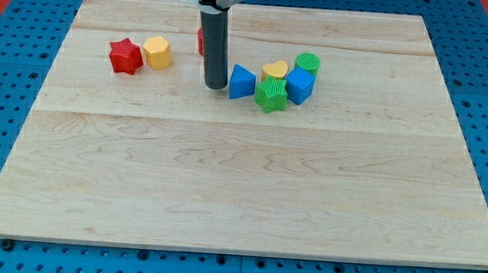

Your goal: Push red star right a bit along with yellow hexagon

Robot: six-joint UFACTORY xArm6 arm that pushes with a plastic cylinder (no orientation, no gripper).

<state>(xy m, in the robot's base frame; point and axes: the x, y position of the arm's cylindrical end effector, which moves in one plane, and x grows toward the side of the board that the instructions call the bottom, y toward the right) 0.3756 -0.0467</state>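
The red star (pixel 125 56) lies at the upper left of the wooden board (pixel 241 179). The yellow hexagon (pixel 157 52) sits right beside it on its right, touching or nearly so. My tip (pixel 216 85) rests on the board well to the right of the hexagon, just left of a blue triangular block (pixel 242 82). The rod hides most of another red block (pixel 201 40) behind it.
To the right of my tip is a cluster: the blue triangular block, a green star (pixel 272 95), a yellow heart (pixel 275 70), a blue cube (pixel 300 85) and a green cylinder (pixel 308 63). Blue pegboard surrounds the board.
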